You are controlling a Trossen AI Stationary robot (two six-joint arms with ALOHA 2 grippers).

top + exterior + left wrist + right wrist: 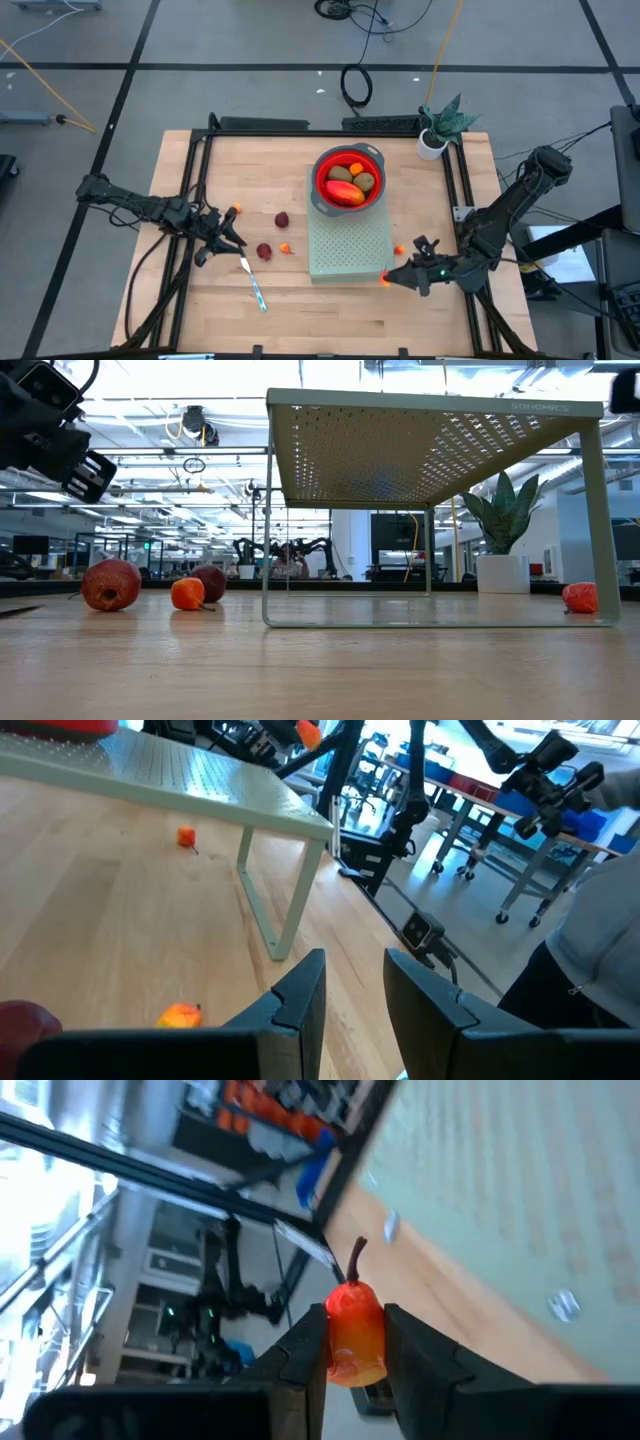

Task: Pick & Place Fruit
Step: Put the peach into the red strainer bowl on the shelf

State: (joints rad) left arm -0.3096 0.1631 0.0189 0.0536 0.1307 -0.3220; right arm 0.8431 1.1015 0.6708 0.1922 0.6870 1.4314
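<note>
- Leftward, the left hand point(222, 243) hovers over the surface point(200, 310), fingers slightly parted and holding nothing; two dark red balls point(282, 220) and a tiny orange ball point(286, 248) lie just beside it.
- Centrally, the red bowl point(372, 158) holds the elongated red-orange fruit point(343, 193) and brown-green ovals point(365, 182).
- Rightward, the right hand point(388, 279) pinches a small orange fruit point(354, 1333) by the green rack point(345, 245).

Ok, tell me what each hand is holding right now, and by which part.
The right hand pinches a tiny orange fruit by its sides, stem pointing outward. The left hand holds nothing.
</note>
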